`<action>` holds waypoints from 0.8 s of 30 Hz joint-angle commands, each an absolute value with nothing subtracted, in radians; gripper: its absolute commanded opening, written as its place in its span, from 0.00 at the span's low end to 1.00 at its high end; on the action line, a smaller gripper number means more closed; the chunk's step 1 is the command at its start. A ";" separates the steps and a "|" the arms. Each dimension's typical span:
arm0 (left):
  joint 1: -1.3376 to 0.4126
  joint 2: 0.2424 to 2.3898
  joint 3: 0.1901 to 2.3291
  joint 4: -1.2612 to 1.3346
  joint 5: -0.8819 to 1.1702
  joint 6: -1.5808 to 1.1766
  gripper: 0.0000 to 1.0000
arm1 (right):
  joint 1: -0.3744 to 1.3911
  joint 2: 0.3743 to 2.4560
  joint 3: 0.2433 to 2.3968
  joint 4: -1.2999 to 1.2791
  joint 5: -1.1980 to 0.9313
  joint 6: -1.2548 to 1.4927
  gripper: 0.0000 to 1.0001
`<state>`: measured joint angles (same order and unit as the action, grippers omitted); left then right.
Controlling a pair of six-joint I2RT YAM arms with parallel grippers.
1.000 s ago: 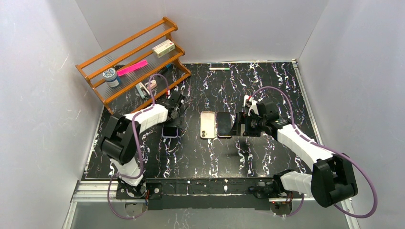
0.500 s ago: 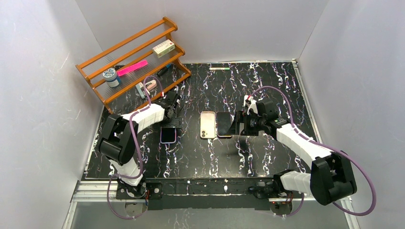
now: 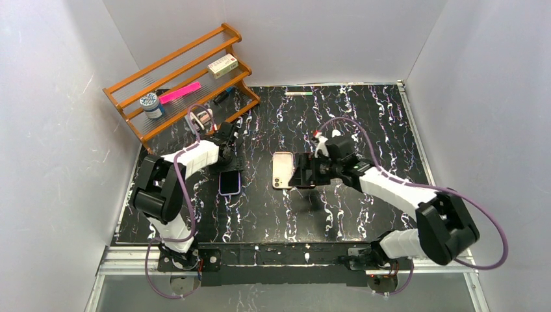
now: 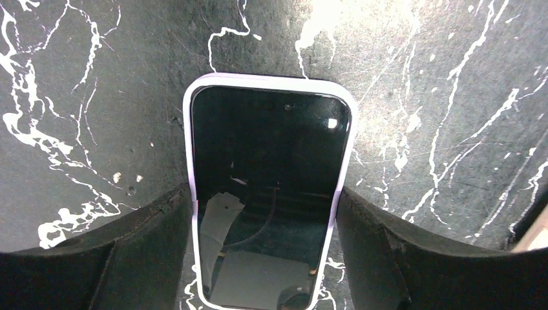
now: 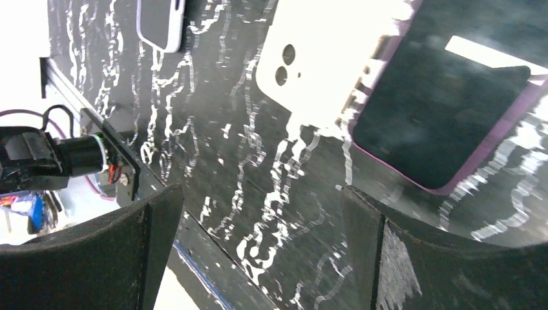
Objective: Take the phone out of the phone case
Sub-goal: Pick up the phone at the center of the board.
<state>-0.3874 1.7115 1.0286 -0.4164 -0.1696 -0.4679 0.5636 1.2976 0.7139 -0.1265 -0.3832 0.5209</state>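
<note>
Reference item: the white phone (image 3: 282, 170), which lies back up near the middle of the black marbled table (image 3: 364, 117), its two camera lenses showing.

1. Task item. The phone (image 4: 268, 194) is seated in the lilac phone case (image 4: 268, 80), screen up and flat on the table. It lies to the left of the white phone, apart from it and roughly parallel to it. The case rim surrounds the screen on every visible side.

2. Left gripper (image 3: 232, 159). State: closed, gripping the cased phone. It stands left of the white phone, at the far end of the cased phone. In the left wrist view its fingers (image 4: 142, 252) are spread, one on each side of the case and against the rim.

3. Right gripper (image 3: 300, 172). State: released, jaws wide, gripping nothing. It sits just right of the white phone, above a dark-screened phone (image 5: 446, 103) with a purple rim. That phone lies screen up, just beside the white phone's right edge. From the top view the gripper covers much of it.
</note>
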 commanded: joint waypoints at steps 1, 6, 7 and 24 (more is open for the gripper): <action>-0.395 1.696 0.954 -0.445 0.079 -0.629 0.37 | 0.672 1.391 0.796 0.075 -0.356 0.603 0.98; -0.394 1.602 0.950 -0.407 0.136 -0.742 0.31 | 0.753 1.537 0.873 0.183 -0.376 0.646 0.98; -0.395 1.589 0.950 -0.402 0.141 -0.758 0.29 | 0.762 1.562 0.883 0.206 -0.383 0.655 0.98; -0.394 1.435 0.849 -0.258 0.209 -0.954 0.22 | 0.839 1.825 0.963 0.424 -0.508 0.758 0.77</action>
<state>-0.3950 1.4902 0.8444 -0.2913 0.1596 -0.9058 0.8242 1.8133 0.9230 0.3302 -0.4717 0.7395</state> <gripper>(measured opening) 0.712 0.822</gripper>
